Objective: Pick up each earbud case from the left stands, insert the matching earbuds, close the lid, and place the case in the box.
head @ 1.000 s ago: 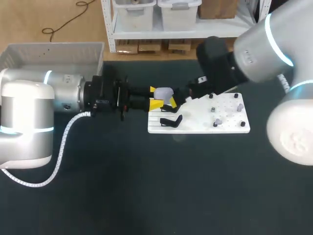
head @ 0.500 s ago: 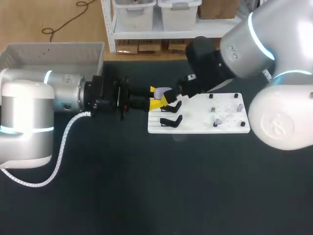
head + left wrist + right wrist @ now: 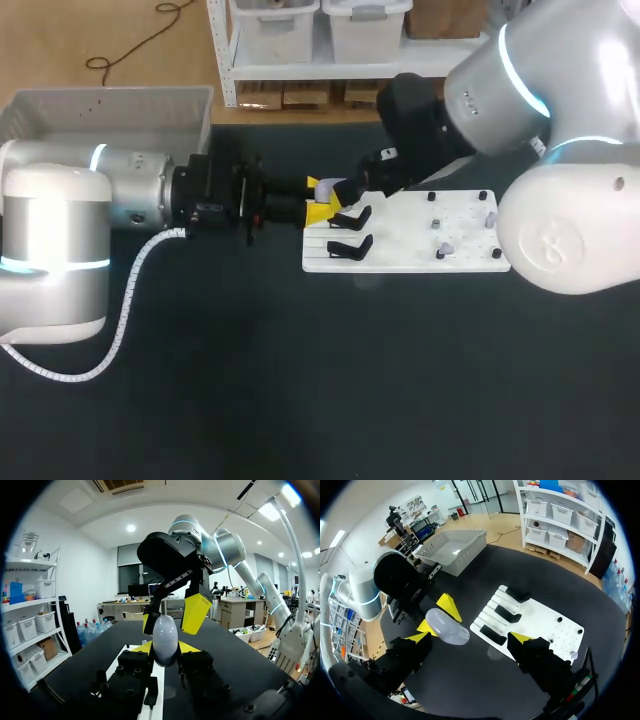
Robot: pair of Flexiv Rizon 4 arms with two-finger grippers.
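My left gripper (image 3: 316, 200) reaches in from the left and is shut on a pale lavender earbud case (image 3: 328, 192), held above the left end of the white board (image 3: 400, 255). In the left wrist view the case (image 3: 165, 639) stands upright between the gripper's (image 3: 165, 650) yellow tips. My right gripper (image 3: 348, 196) hangs over the case, open wide, its fingers (image 3: 196, 612) flanking the case without touching it. In the right wrist view the case (image 3: 447, 626) lies between the open right gripper's (image 3: 469, 639) fingers. Small earbuds (image 3: 440, 248) sit on pegs at the board's right end.
Empty black stands (image 3: 350, 246) rest on the board's slotted left part; three of these stands (image 3: 506, 614) show in the right wrist view. A pale grey box (image 3: 100, 110) sits at the table's far left corner. The dark table (image 3: 320, 380) spreads in front.
My right arm has swung left and its gripper has closed in over the case. My left arm and the case have kept still.
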